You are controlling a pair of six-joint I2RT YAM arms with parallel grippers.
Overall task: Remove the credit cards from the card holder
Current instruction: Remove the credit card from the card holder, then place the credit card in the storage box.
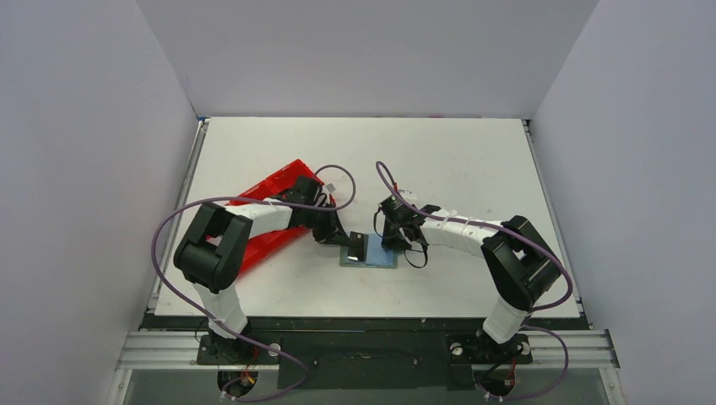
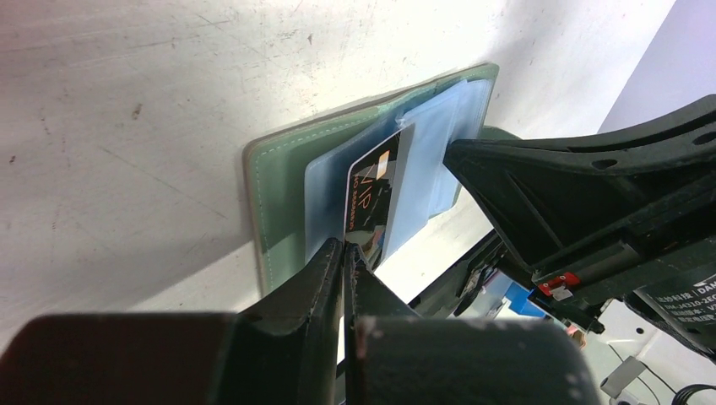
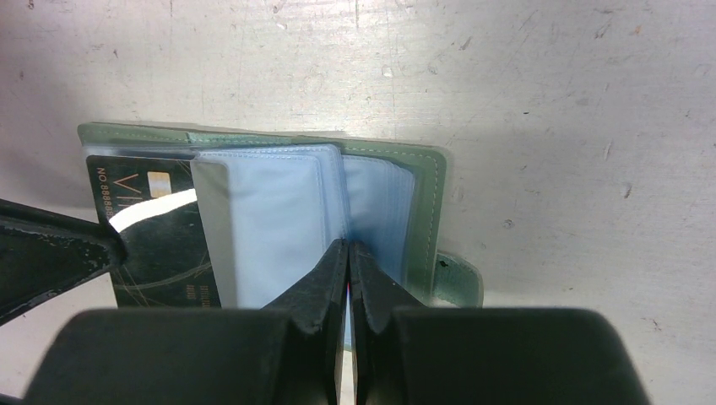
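The card holder point(image 1: 374, 257) lies open on the table, grey-green with pale blue plastic sleeves point(image 3: 279, 219) and a small tab point(image 3: 456, 283). A black credit card point(image 2: 371, 194) with gold print sticks partway out of a sleeve on the holder's point(image 2: 283, 181) left half. My left gripper point(image 2: 348, 249) is shut on the near edge of that black credit card point(image 3: 160, 253). My right gripper point(image 3: 348, 246) is shut, its tips pressed down on the sleeves toward the holder's point(image 3: 426, 181) right edge. In the top view the left gripper point(image 1: 350, 245) and right gripper point(image 1: 390, 242) are at opposite sides of the holder.
A red plastic tray point(image 1: 274, 190) lies at an angle behind the left arm. The right arm's black gripper body point(image 2: 574, 194) fills the right side of the left wrist view. White walls enclose the table point(image 1: 456, 160) on three sides.
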